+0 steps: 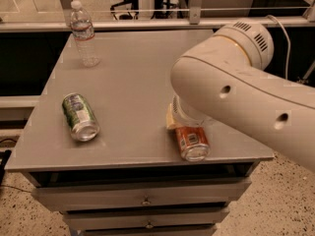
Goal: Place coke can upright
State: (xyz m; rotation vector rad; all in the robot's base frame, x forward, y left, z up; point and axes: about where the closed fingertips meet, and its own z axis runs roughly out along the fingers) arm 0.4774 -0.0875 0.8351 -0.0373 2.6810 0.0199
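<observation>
The coke can (192, 142) lies on its side near the front right edge of the grey table (133, 82), its silver end facing the camera. My big white arm (236, 87) reaches in from the right and covers the can's far half. My gripper (171, 121) is at the far end of the can, mostly hidden behind the arm; only a pale yellow part of it shows at the can's left side. I cannot tell whether it touches the can.
A green-and-silver can (80, 117) lies on its side at the front left. A clear plastic water bottle (83, 33) stands upright at the back left. Drawers (145, 200) sit under the tabletop. A rail runs behind the table.
</observation>
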